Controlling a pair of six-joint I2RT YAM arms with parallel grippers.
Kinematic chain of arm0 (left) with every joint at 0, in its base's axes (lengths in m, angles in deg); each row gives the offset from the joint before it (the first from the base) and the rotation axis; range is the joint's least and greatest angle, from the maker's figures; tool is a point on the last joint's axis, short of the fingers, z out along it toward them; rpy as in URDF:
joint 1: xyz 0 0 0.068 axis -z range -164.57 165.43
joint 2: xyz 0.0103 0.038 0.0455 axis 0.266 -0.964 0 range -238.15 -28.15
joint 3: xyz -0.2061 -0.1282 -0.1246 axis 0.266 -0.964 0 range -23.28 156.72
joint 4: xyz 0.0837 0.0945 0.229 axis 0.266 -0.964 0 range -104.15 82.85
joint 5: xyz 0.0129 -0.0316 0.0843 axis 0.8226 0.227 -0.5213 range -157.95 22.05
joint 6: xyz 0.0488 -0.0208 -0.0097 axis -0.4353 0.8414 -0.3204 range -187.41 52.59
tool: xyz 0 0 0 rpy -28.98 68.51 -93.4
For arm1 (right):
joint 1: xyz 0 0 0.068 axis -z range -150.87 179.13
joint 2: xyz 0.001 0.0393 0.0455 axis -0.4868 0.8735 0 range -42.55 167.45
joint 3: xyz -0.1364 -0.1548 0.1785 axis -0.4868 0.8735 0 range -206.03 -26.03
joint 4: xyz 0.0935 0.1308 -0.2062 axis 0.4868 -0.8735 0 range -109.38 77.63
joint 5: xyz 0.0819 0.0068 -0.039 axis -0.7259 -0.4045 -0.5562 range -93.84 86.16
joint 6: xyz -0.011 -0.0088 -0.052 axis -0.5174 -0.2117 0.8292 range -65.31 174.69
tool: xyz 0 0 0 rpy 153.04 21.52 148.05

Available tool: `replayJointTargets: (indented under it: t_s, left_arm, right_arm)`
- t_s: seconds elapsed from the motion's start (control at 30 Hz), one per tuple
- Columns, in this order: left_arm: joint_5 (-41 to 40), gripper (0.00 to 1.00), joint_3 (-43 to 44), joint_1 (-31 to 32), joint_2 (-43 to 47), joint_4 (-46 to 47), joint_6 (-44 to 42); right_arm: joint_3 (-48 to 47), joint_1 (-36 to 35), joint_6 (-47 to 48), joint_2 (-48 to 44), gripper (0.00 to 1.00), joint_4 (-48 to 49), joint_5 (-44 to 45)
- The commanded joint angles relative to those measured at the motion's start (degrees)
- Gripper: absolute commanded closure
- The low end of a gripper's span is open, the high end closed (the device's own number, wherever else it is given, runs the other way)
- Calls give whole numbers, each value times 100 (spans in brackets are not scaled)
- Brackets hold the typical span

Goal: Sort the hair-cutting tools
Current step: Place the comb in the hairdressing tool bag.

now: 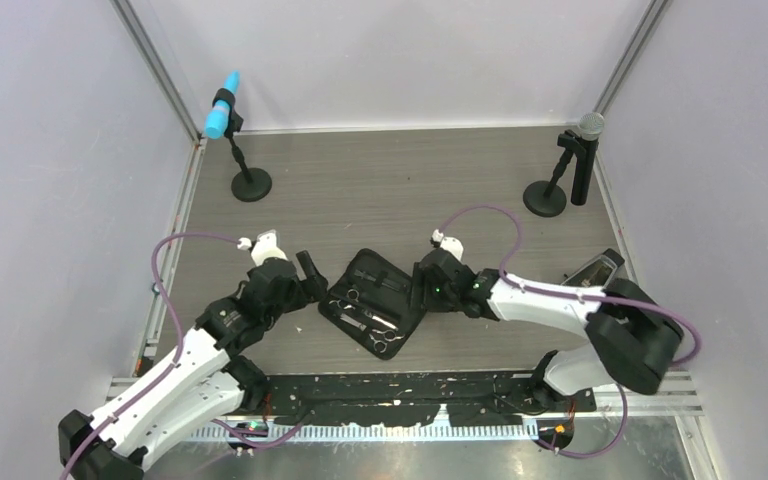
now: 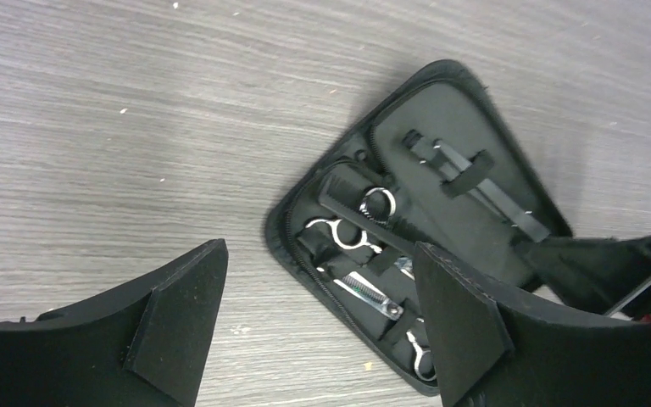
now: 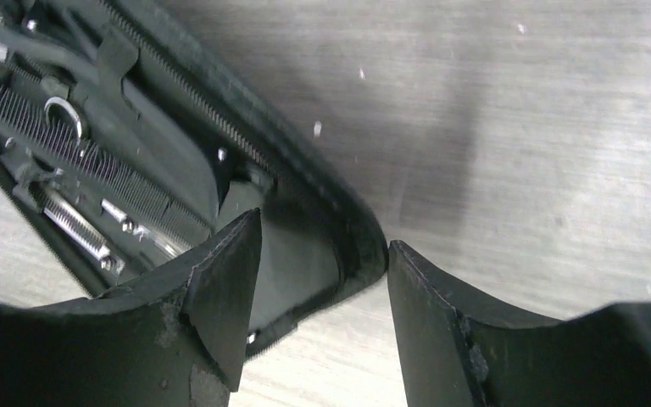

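I see the flat black rectangular zip case lying open in the middle of the grey wood-grain surface. Its 6 o'clock half holds two slim silver scissors and a long thin black comb. The 12 o'clock half straps slim black clips. My left tool hovers at the case's 9 o'clock, fingers apart and empty. My right tool, at 3 o'clock, straddles the case's rim, fingers apart.
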Motion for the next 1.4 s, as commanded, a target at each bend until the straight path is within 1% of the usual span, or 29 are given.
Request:
replayJointTargets:
  t_s: [0.0,0.03,0.07,0.1,0.13,0.17,0.2,0.23,0.27,0.33,0.4,0.47,0.53,0.6,0.63,0.67,0.7,0.73,0.77,0.8,0.83,0.87,0.9,0.93,1.0,1.07,1.2,1.27,1.37]
  left_arm:
    - [484,16,57,-368,-279,-205,-522]
    - [674,16,38,-513,-369,-167,-550]
    - [835,17,24,-665,-456,-137,-587]
    - [1006,16,7,-810,-542,-103,-616]
    - [1174,16,-14,-1007,-623,-71,-643]
    - [1309,16,-28,-1109,-714,-36,-670]
    - [1407,16,-46,-1185,-793,-1,-681]
    - [1480,16,-56,-1244,-857,43,-693]
    - [1533,16,-49,-1283,-925,68,-699]
    - [1601,16,-15,-1334,-1039,109,-719]
    - [1622,16,43,-1388,-1130,169,-759]
    - [1634,16,169,-1466,-1257,186,-845]
    - [1589,16,386,-1573,-1381,96,-959]
    - [1525,16,651,-1681,-1544,-26,-1084]
    - [1498,16,790,-1730,-1647,-66,-1162]
    - [1460,16,943,-1772,-1777,-83,-1270]
    - [1397,16,1172,-1815,-1950,-128,-1384]
    - [1376,16,1366,-1885,-2135,-220,-1457]
    - [1408,16,1586,-1973,-2369,-304,-1575]
    - [1457,15,1815,-2032,-2595,-354,-1691]
    - [1519,15,2056,-2092,-2869,-429,-1834]
    - [1618,15,2304,-2147,-3162,-503,-2003]
    - [1694,15,2556,-2210,-3447,-591,-2147]
    - [1805,15,2860,-2266,-3764,-725,-2267]
    - [1924,15,3429,-2334,-4370,-1004,-2486]
    - [2086,14,3891,-2368,-5008,-1159,-2671]
    - [2543,16,4668,-2435,-5938,-1564,-2966]
    - [2679,17,4872,-2467,-6216,-1675,-3033]
    - [3134,17,4774,-2539,-6382,-1585,-3023]
  right_arm:
    - [-998,477,824,759,38,622,-615]
    - [-1282,569,1045,1180,38,502,-879]
    - [-1872,711,1450,1400,39,378,-945]
    - [-2224,757,1635,1846,40,100,-1207]
    - [-2917,809,2004,2062,41,-25,-1311]
    - [-3243,817,2180,2493,42,-262,-1551]
    - [-3857,819,2455,2676,43,-356,-1681]
    - [-4117,820,2638,3011,43,-485,-1919]
    - [-4596,820,2712,3155,44,-542,-2036]
    - [-5107,820,2860,3413,44,-783,-2158]
    - [-5199,824,2958,3392,43,-889,-1991]
    - [-4953,821,2960,3119,40,-884,-1731]
    - [-4467,820,2861,2554,38,-781,-1524]
    - [-3842,820,2624,2088,37,-523,-1484]
    - [-3341,798,2397,1937,37,-438,-1480]
    - [-3095,778,2266,1615,37,-194,-1464]
    - [-2552,739,1940,1472,37,-45,-1479]
    - [-2300,705,1766,1196,36,302,-1488]
    - [-1780,631,1356,1065,37,502,-1482]
    - [-1519,544,932,855,37,914,-1493]
    - [-1064,498,739,762,37,1190,-1511]
    - [-875,383,352,616,37,1633,-1525]
    - [-573,316,167,569,37,1813,-1505]
    - [-458,153,-129,509,37,2125,-1453]
    - [-281,-80,-436,507,37,2407,-1361]
    - [-256,-299,-667,586,37,2584,-1264]
    - [-271,-601,-1143,846,37,2790,-1017]
    - [-203,-664,-1374,986,37,2925,-860]
    - [-134,-682,-1600,1227,37,3155,-789]
